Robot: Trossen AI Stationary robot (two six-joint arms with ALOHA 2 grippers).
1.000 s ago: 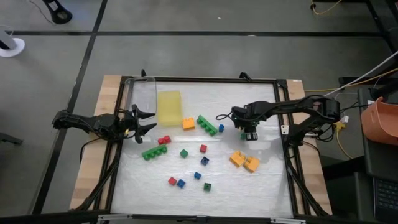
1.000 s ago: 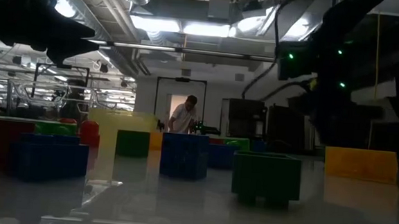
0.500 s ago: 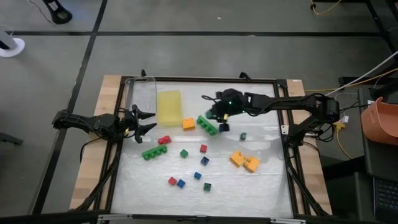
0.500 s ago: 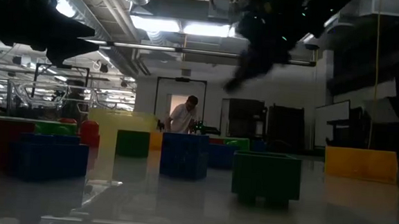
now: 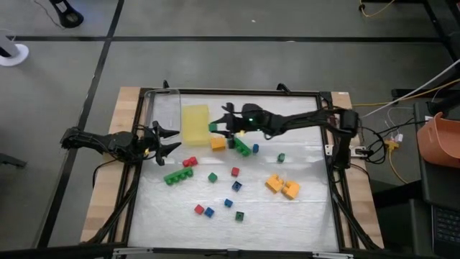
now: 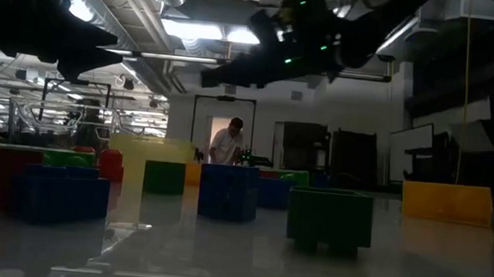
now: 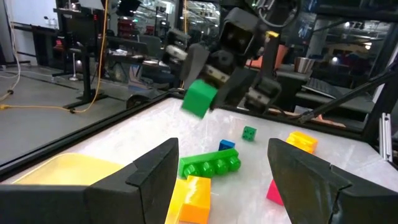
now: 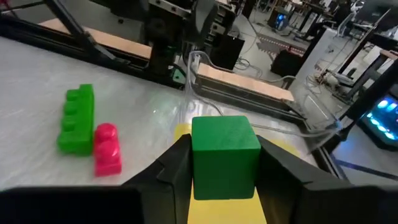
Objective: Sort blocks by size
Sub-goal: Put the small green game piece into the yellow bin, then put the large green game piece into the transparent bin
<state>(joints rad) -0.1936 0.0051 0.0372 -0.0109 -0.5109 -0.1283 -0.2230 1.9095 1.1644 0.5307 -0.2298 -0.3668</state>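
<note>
- We see a workshop hall with ceiling lights behind a pale table [image 5: 309,216] framed in black rails; a person stands far back by a doorway in the low view.
- At the left edge, the left end effector [image 5: 167,141] waits with its fingers spread wide and nothing between them.
- Just beside it stands a clear container [image 5: 167,109]; we can see nothing in it. Next to that lies the flat yellow tray [image 5: 194,124], with no block resting on it as far as we can see.
- The right end effector [image 5: 219,126] reaches across from the right side, clamped on a green cube [image 8: 224,155] and carried above the table.
- The relation that matters: the cube hangs at the tray's near edge, the tray lying just leftward of it. We judge a short move further left would put it over the tray.
- The right arm is plainly the nearer one, since it holds the cube.
- The other blocks lie loose rightward: a long green brick [image 5: 240,144], an orange brick [image 5: 217,143], and small cubes scattered toward the front.
</note>
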